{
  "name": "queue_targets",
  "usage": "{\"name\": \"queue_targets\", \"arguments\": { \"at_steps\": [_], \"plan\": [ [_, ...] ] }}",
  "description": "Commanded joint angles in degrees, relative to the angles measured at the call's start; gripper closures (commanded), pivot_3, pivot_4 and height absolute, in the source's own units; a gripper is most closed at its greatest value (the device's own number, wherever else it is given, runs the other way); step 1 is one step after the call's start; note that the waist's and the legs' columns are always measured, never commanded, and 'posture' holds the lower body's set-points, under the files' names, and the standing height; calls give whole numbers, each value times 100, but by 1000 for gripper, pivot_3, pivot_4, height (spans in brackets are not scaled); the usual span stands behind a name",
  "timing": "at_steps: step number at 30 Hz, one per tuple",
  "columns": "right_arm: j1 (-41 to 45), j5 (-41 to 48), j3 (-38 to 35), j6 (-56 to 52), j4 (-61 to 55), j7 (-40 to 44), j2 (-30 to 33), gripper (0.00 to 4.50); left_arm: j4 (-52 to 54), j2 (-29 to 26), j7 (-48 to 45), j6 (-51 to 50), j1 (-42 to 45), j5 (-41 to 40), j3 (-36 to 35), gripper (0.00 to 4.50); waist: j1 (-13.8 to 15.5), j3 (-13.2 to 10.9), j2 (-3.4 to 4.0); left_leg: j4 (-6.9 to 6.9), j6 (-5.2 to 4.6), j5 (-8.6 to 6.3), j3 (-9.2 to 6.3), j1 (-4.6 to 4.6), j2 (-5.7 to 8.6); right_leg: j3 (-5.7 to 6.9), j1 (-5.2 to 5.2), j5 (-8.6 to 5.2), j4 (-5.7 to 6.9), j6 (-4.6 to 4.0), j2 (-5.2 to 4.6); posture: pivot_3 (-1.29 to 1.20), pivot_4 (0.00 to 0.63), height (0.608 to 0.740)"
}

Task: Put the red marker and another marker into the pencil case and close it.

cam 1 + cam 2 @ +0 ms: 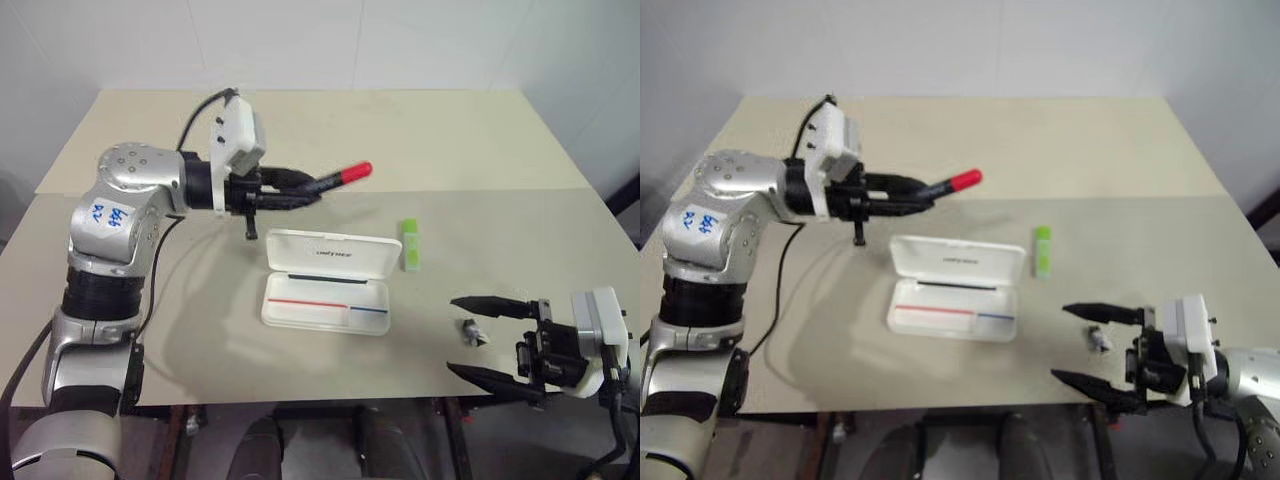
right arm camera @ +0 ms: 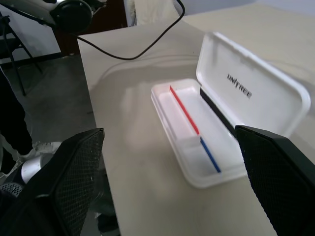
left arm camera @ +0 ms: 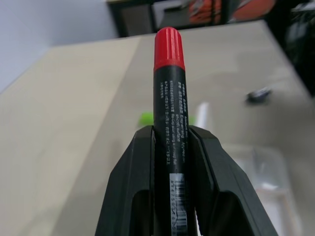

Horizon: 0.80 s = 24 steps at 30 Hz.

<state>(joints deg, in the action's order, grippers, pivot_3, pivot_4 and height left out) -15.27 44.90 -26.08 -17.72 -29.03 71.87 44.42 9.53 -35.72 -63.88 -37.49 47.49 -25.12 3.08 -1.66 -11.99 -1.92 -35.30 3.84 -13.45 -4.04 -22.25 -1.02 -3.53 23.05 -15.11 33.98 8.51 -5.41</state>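
Pencil case [image 1: 327,279], centre frame: open, empty; red marker [image 1: 341,178] clamped in left gripper [image 1: 300,188] above it, upper centre; green highlighter [image 1: 409,245] on table [image 1: 480,140] right of case; right gripper [image 1: 490,340] spread, empty, lower right; loading and closing remain.

A beige table [image 1: 470,130] stands against a white wall [image 1: 400,40], grey floor [image 2: 59,93] beside it.

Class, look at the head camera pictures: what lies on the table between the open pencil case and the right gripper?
A small dark grey object lies between the pencil case and the right gripper, seen in both head views.
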Motion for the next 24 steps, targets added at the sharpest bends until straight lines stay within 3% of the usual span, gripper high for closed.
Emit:
{"name": "queue_targets", "arguments": {
  "at_steps": [1,4,6,11,15,24],
  "plan": [
    [-132,-37,-258,280,70,27,-108,0,650,-18,119,-381,-268,-355,19,3896,8,0,0,0,0,0,0,0,0,0,0,-3,-1,-6,0,0,150,740],
    [-546,-290,-331,539,300,265,-117,0,868,-97,136,-340,-662,-298,171,3896,16,0,0,-3,-1,1,-1,3,1,0,-5,-9,-4,-17,0,0,150,740],
    [-658,-411,-357,665,444,215,-148,0,765,-191,131,-84,-869,-56,323,3896,16,0,0,-3,-1,1,-1,9,1,-1,-16,-40,-11,-75,-1,0,150,740],
    [-757,-451,-356,788,568,200,-144,0,172,-350,-44,755,-1193,467,634,3896,7,0,-1,-27,0,0,-1,10,2,-1,-26,-35,-12,-80,-2,0,150,740],
    [-428,-258,-376,552,517,-566,-411,0,-332,-223,-75,1348,-1267,764,810,3896,7,-1,-2,-40,1,-1,0,14,1,0,-35,-29,-15,-88,-2,0,150,740],
    [-968,-298,-347,652,371,-524,-483,0,-1547,92,-203,2416,-1130,1378,1144,3896,123,0,0,-33,-6,-14,-1,6,1,2,-39,-35,-34,-84,-4,0,150,740]
  ]
}}
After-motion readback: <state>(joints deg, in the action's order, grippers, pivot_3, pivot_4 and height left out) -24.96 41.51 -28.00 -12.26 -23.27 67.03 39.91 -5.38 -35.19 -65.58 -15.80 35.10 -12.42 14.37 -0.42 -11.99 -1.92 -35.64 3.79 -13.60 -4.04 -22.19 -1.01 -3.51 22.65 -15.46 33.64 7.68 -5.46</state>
